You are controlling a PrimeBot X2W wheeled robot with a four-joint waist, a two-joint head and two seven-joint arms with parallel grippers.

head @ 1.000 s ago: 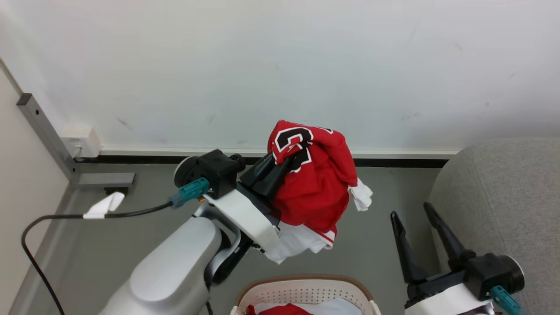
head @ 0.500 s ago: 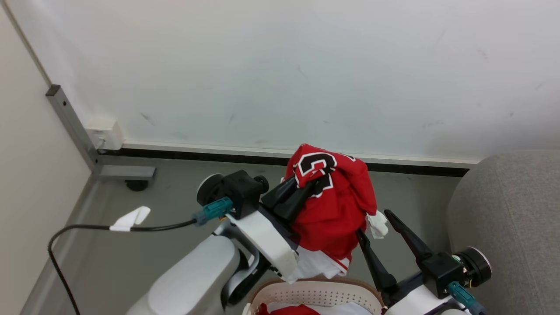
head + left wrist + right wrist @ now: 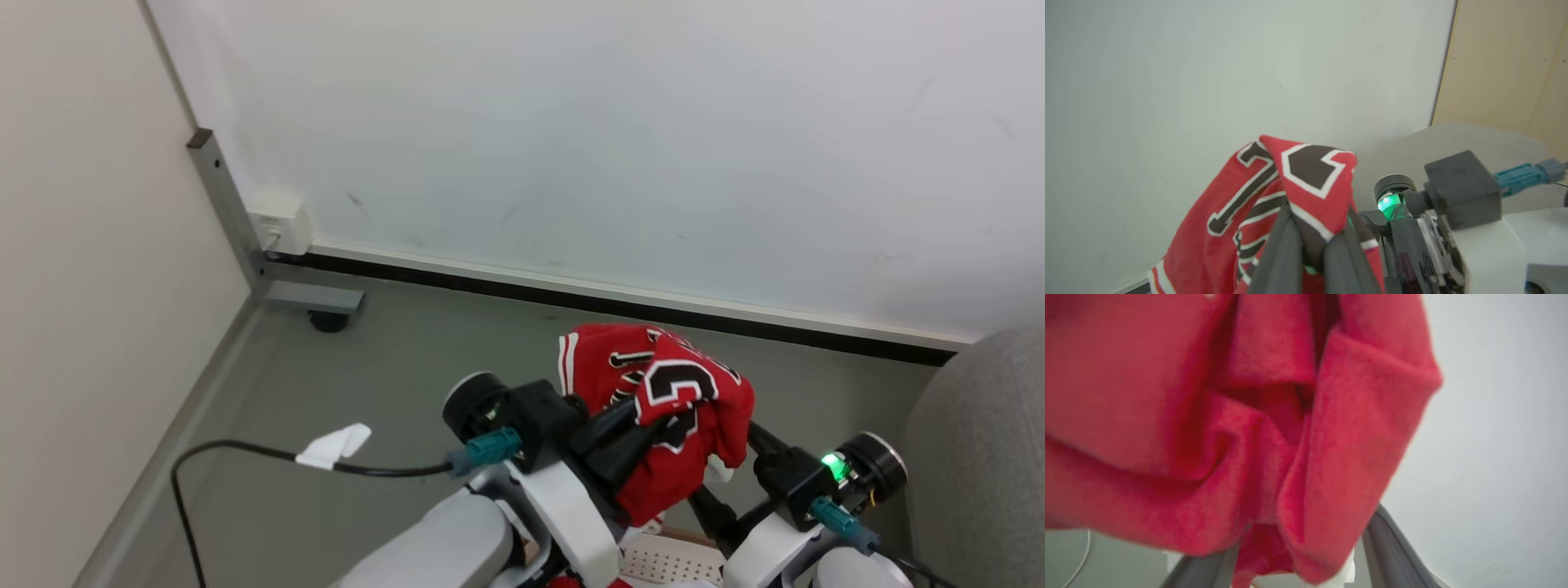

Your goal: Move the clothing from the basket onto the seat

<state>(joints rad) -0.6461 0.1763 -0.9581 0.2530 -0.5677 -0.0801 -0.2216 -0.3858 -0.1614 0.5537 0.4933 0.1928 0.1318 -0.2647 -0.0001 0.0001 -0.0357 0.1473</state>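
A red jersey with black-and-white numerals hangs in the air, and my left gripper is shut on its top fold. The left wrist view shows both dark fingers pinched on the jersey. My right gripper sits just right of it, under the hanging cloth. In the right wrist view its fingers stand apart, open, with red fabric drooping between them. A sliver of the white basket peeks out at the bottom edge. The grey seat is at the right.
A white wall with a dark baseboard runs behind. A grey metal post with a white socket box stands in the left corner. A black cable with a white tag trails across the grey floor.
The camera has swung, shifting the whole picture. My right gripper has come in from the right to the hanging jersey. The left gripper still holds the jersey.
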